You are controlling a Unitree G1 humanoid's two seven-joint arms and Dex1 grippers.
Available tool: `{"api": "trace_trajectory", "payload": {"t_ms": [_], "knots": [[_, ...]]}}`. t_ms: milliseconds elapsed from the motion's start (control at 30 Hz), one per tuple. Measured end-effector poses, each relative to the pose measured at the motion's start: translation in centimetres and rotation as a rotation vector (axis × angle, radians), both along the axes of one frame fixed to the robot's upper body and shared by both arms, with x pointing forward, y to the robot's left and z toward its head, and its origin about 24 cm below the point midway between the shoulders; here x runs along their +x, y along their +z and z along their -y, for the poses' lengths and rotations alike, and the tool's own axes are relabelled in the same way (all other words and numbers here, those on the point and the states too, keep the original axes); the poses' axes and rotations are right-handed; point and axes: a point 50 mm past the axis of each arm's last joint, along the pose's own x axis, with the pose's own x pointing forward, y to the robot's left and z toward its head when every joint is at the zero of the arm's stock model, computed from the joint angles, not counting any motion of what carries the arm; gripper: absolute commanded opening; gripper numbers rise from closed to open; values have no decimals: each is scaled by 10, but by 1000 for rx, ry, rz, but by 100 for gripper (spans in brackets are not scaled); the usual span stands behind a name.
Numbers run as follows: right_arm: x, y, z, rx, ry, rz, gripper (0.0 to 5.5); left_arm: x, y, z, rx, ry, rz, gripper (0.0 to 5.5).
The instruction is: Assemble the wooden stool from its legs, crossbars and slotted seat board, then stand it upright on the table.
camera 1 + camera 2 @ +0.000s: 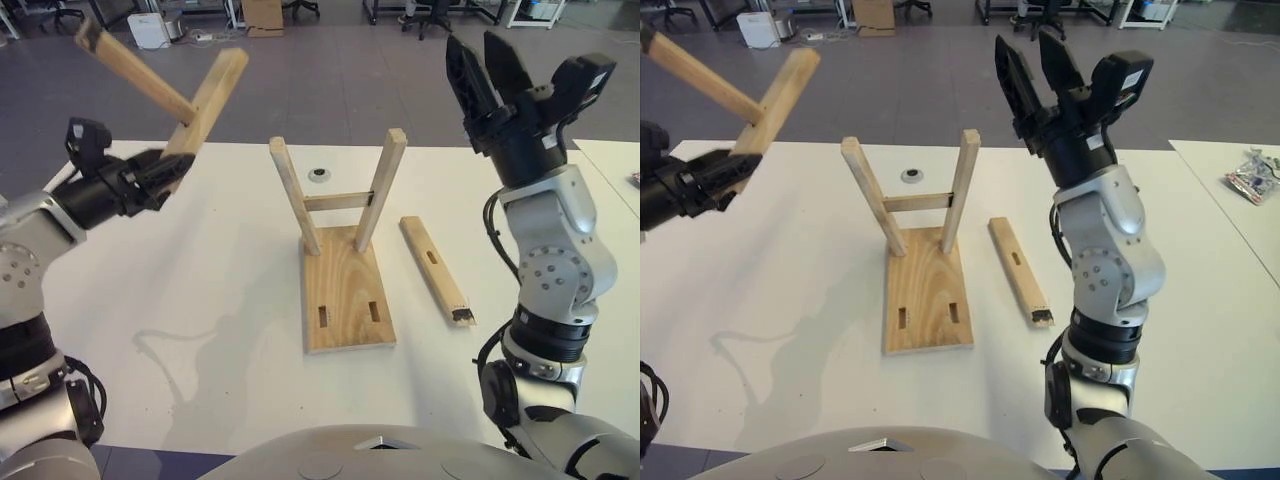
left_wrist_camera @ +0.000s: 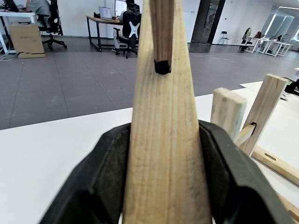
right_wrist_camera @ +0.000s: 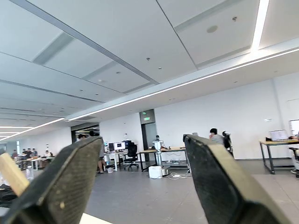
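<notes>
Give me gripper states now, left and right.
Left gripper: shut on a leg with its crossbar attached.
Right gripper: open, empty.

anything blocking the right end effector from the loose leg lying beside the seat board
Nothing visible does. The right end effector is raised open above the white table, and the loose pale wooden leg lies flat on it, apart from the slotted wooden seat board.

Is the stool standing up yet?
No. Its seat board lies flat on the table, two legs pointing up.
</notes>
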Motion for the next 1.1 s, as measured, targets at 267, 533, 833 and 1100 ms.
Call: {"api": "trace_trajectory", "payload": {"t_ms": [267,533,833,1100], "knots": [[5,15,-21,215,474,-172,458,-3,44,61,-163,-403,93,203],[2,18,-29,298,857,-298,439,-16,42,106,-197,-719,31,203],[-5,22,-23,294,1008,-288,263,-23,41,116,-210,-792,12,203],[-9,20,-25,247,1040,-297,217,-25,37,115,-277,-841,-34,203]]}}
